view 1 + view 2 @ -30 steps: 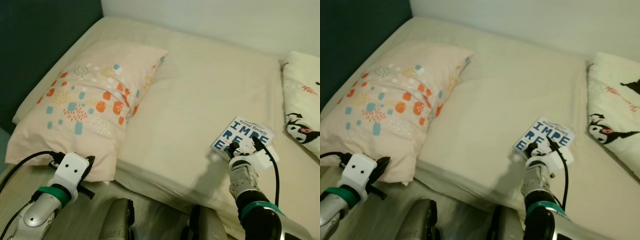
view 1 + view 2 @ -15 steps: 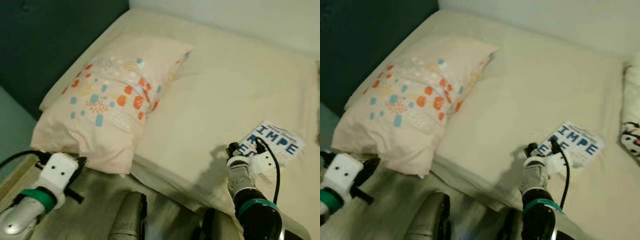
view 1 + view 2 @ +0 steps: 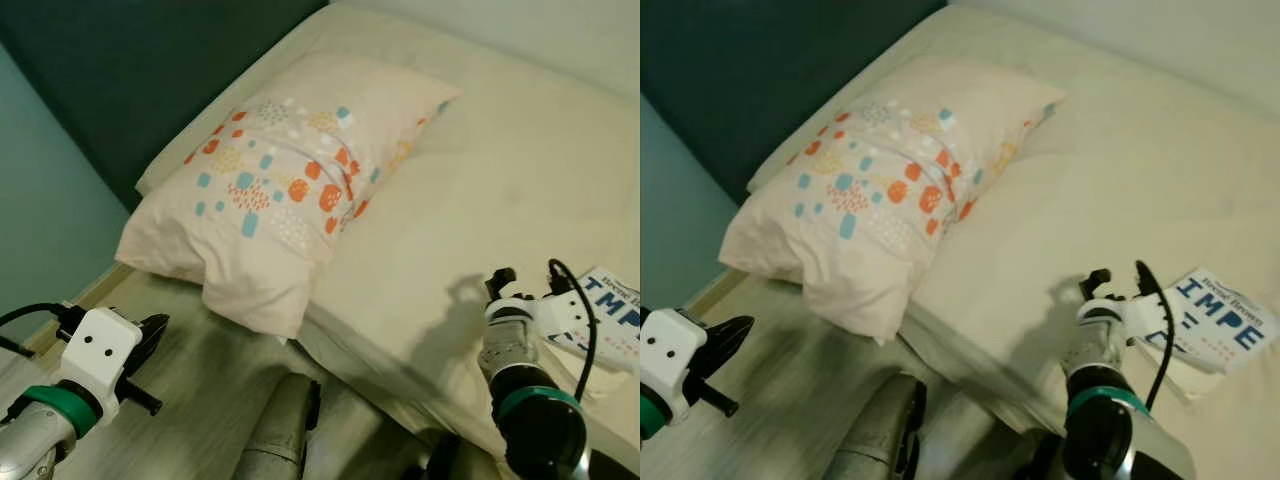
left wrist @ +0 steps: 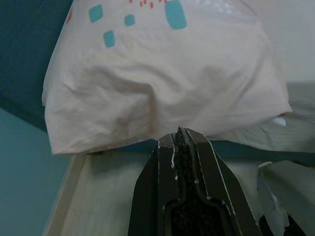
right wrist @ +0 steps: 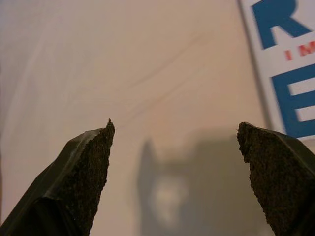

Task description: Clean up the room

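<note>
The view has swung left; the right gripper [image 5: 174, 142], fingers spread, has left the book [image 3: 1210, 325]. The left gripper [image 4: 181, 135], fingers pressed together, faces the pillow [image 3: 290, 190].

A wide bed covered with a plain cream fitted sheet [image 3: 520, 190] took up most of the room. Behind its head stood a dark teal padded headboard [image 3: 150, 70], and beside that the wall was painted a lighter blue-green [image 3: 40, 230]. At the far side a pale off-white wall [image 3: 1160, 30] met the edge of the mattress. Below the near edge of the bed lay a light wooden floor [image 3: 190, 390] of grey-beige planks, and a narrow pale skirting strip [image 3: 80, 300] ran along the foot of the blue-green wall. The light was soft and even, and it threw only weak shadows on the sheet.
</note>
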Robot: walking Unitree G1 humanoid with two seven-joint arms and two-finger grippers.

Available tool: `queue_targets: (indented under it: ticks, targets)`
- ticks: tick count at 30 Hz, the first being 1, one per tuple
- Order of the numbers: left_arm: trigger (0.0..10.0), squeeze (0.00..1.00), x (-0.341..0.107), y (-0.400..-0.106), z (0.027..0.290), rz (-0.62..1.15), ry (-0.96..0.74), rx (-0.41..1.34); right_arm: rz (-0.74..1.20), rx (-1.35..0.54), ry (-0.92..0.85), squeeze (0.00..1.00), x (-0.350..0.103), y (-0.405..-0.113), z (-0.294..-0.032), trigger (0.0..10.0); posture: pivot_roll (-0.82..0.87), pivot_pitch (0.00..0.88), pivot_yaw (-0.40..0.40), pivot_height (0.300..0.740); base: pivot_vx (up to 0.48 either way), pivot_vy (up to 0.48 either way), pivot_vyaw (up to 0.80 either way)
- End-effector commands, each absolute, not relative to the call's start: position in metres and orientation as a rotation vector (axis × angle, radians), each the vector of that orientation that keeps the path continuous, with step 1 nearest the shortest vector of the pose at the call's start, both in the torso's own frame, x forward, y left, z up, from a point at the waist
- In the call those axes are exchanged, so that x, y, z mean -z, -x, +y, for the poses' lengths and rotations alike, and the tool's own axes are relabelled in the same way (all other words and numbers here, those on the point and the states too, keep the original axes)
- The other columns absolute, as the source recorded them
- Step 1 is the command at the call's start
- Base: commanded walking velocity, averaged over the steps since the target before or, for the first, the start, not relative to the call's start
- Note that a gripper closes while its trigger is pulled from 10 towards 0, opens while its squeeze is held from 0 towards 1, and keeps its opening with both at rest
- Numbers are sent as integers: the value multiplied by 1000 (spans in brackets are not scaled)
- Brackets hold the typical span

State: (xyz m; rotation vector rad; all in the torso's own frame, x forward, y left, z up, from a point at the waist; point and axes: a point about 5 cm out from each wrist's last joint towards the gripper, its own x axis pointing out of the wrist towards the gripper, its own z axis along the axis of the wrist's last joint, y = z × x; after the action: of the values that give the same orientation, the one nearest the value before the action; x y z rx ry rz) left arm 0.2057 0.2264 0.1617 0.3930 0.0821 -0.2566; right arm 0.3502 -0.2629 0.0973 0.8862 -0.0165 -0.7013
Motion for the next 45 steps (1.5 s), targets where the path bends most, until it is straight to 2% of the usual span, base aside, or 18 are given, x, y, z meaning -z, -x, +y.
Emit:
queue_targets:
  ticks: [1, 4, 9, 13, 16, 18, 23, 36, 38, 45]
  targets:
    - [10000, 0, -158, -202, 226, 112, -376, 266, 45, 693, -838, 0, -87, -347, -257, 10000, 409, 261, 84, 615, 0, 0, 0]
    - [10000, 0, -147, -207, 219, 131, -358, 287, 140, 477, -548, 0, -86, -356, -228, 10000, 341, 233, 67, 615, 0, 0, 0]
    - [10000, 0, -140, -213, 214, 146, -351, 297, 158, 395, -449, 0, -86, -359, -214, 10000, 307, 214, 57, 615, 0, 0, 0]
    - [10000, 0, -124, -239, 195, 145, -302, 274, 117, 272, -305, 0, -89, -361, -197, 10000, 197, 140, 19, 615, 0, 0, 0]
    - [10000, 0, -121, -245, 190, 142, -286, 269, 102, 249, -264, 0, -91, -361, -195, 10000, 190, 135, 17, 615, 0, 0, 0]
    - [10000, 0, -118, -257, 180, 132, -244, 253, 77, 222, -130, 0, -92, -359, -199, 10000, 154, 117, 0, 615, 0, 0, 0]
    - [10000, 0, -115, -260, 176, 134, -233, 253, 85, 210, -93, 0, -90, -357, -200, 10000, 136, 94, -10, 615, 0, 0, 0]
    - [10000, 0, -98, -269, 161, 152, -197, 253, 63, 187, 35, 0, -65, -325, -195, 10000, 97, 62, -5, 615, 0, 0, 0]
    - [10000, 0, -95, -269, 157, 158, -177, 264, 81, 220, 39, 0, -56, -315, -197, 10000, 91, 63, 6, 615, 0, 0, 0]
    - [10000, 0, -93, -265, 155, 168, -158, 275, 144, 291, 30, 0, -45, -309, -205, 10000, 107, 76, 18, 615, 0, 0, 0]
